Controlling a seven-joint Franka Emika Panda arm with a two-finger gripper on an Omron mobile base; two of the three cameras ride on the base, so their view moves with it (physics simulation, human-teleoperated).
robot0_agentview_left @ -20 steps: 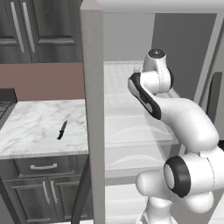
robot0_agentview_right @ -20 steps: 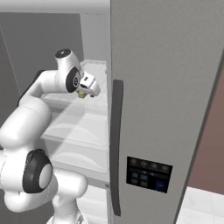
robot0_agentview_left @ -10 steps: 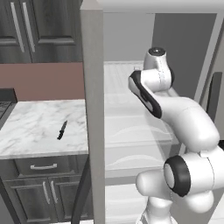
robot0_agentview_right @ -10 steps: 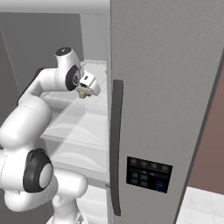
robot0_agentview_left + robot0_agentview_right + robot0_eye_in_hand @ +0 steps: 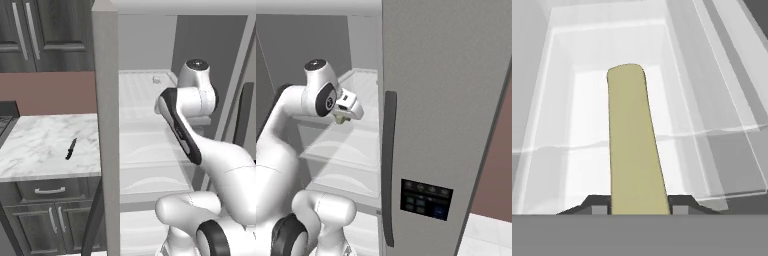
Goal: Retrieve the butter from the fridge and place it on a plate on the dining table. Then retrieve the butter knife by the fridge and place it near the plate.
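Observation:
The butter (image 5: 634, 145), a pale yellow-green stick, runs away from the hand between the two dark fingertips (image 5: 599, 206). My gripper (image 5: 345, 114) is shut on it inside the open fridge (image 5: 446, 100), just above a white shelf (image 5: 351, 145). A small end of the butter (image 5: 342, 119) pokes out below the hand. The butter knife (image 5: 70, 148) lies dark and slim on the marble kitchen counter (image 5: 35, 145), left of the fridge's open door (image 5: 105, 125). The plate and the dining table are out of view.
White shelves and clear bins (image 5: 145, 150) sit below and behind the hand. The closed right door with its long handle (image 5: 387, 165) and black dispenser panel (image 5: 423, 199) stands close on the right. Dark cabinets (image 5: 45, 30) hang above the counter.
The gripper has closed on the butter. The hand has since drawn slightly back and down from the shelf with it.

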